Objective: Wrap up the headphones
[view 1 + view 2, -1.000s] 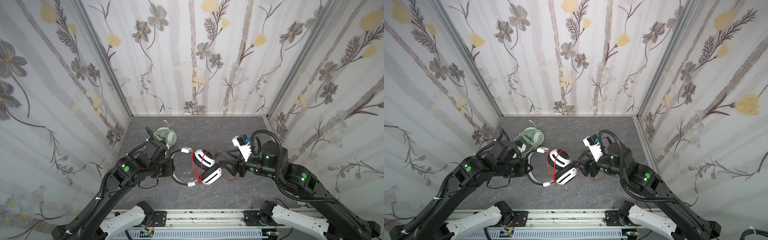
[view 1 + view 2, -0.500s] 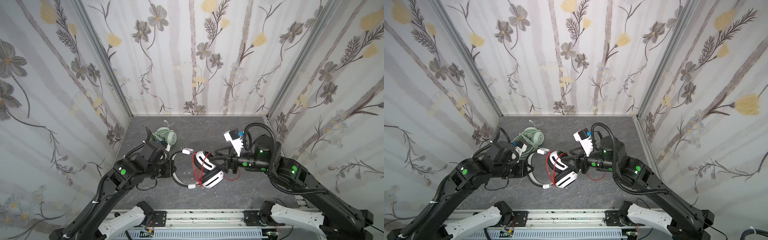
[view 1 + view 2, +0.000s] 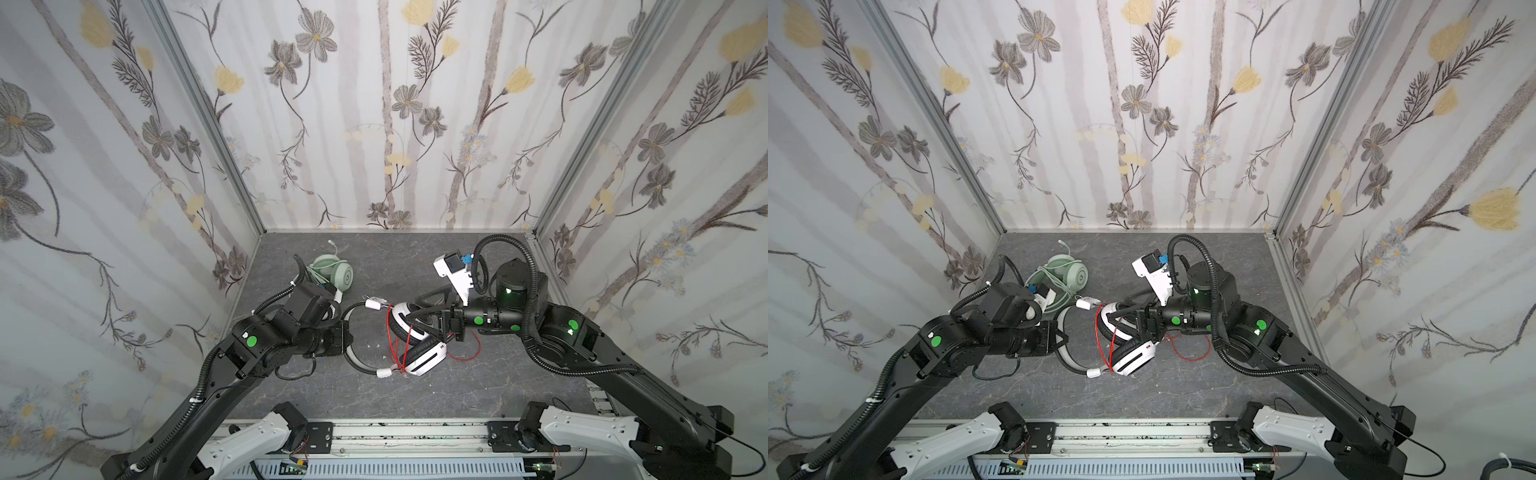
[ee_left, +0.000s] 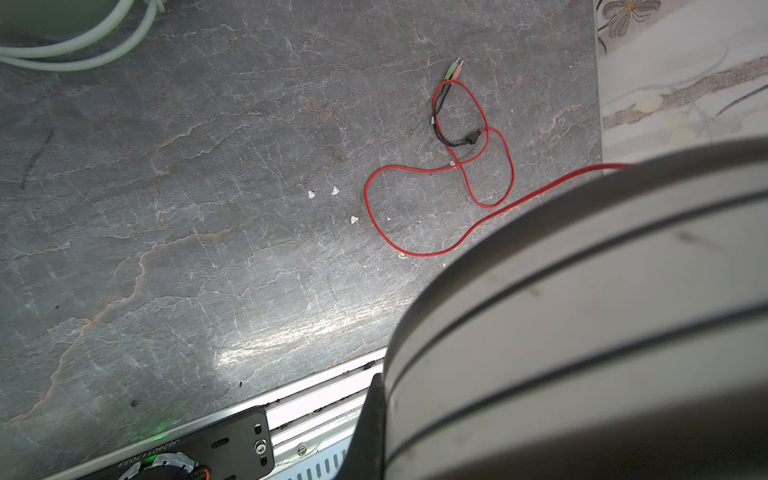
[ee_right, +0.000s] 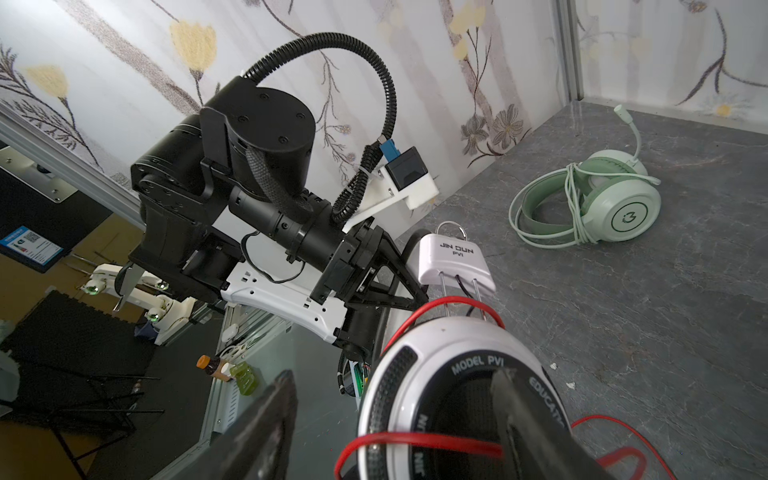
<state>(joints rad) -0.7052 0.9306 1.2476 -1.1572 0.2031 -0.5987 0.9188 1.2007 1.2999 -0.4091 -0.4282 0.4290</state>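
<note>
The pale mint green headset (image 3: 334, 272) lies on its side at the back left of the counter (image 3: 415, 399). Its matching green cable (image 5: 575, 208) is wound around headband and ear cups, and its microphone boom points up. The white-and-black headset (image 3: 419, 359) is held up above mid-counter by the left gripper, its headband arching left. Its thin red cable (image 5: 415, 438) crosses the ear cups in a few turns. The rest curls loose on the counter, ending in two plugs (image 4: 454, 68).
</note>
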